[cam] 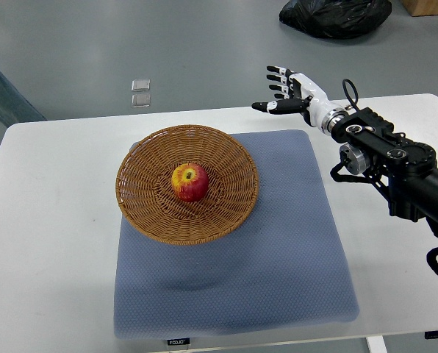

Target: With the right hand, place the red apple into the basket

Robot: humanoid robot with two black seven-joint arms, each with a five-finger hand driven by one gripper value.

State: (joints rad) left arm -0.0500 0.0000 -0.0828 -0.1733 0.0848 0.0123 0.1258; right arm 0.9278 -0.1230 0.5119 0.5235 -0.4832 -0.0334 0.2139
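A red and yellow apple [189, 182] lies in the middle of a round wicker basket [147, 209]. The basket stands on the left part of a blue-grey mat [278, 250] on the white table. My right hand [284, 92] is white with black fingertips, held above the table's far edge, well to the right of the basket. Its fingers are spread and hold nothing. Its black arm [395, 162] comes in from the right edge. The left arm does not show.
A black bag [335, 16] lies on the floor at the back right. A cardboard box corner [428, 6] shows at the top right. Blue fabric [2, 92] shows at the left edge. The white table [50, 243] surrounds the mat.
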